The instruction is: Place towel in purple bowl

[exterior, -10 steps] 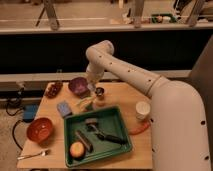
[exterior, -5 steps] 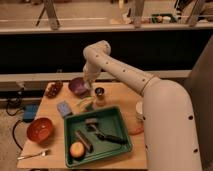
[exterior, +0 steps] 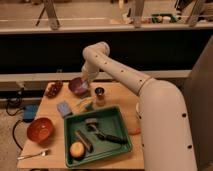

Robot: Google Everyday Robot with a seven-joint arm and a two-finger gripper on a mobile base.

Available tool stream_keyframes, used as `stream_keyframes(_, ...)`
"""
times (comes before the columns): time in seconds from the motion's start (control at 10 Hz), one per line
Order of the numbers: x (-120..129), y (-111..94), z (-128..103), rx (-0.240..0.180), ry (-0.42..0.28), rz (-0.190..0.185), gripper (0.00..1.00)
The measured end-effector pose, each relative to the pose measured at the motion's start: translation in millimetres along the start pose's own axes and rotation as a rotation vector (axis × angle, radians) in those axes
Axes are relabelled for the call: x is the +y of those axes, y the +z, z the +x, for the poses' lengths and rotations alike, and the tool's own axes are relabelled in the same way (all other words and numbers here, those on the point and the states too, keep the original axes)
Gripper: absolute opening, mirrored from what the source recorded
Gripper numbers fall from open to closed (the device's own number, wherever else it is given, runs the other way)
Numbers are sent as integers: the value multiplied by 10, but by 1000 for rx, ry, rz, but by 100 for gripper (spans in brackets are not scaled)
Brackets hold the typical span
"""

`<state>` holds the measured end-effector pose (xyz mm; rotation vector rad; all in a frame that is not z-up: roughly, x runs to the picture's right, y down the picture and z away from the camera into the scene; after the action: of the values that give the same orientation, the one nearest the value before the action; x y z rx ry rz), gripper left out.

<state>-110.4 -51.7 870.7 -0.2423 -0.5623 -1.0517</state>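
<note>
The purple bowl (exterior: 78, 86) stands at the back left of the wooden table (exterior: 55, 142). My gripper (exterior: 85, 79) hangs at the end of the white arm (exterior: 117, 70), just above the bowl's right rim. I cannot make out a towel in the gripper or in the bowl. A small flat blue piece (exterior: 64, 108) lies on the table in front of the bowl.
A small jar (exterior: 99, 94) stands right of the bowl, with a yellow-green item (exterior: 85, 104) beside it. A green tray (exterior: 118, 123) holds an orange fruit (exterior: 76, 149) and dark tools. An orange bowl (exterior: 40, 129), a fork (exterior: 34, 155) and a dark red item (exterior: 54, 89) lie at the left.
My gripper has moved left, from above the jar to over the purple bowl's right rim. Nothing on the table has shifted.
</note>
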Motion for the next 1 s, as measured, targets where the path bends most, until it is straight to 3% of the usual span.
stream_keyframes(1.0, -166, 255, 178, -40, 1, 46, 0)
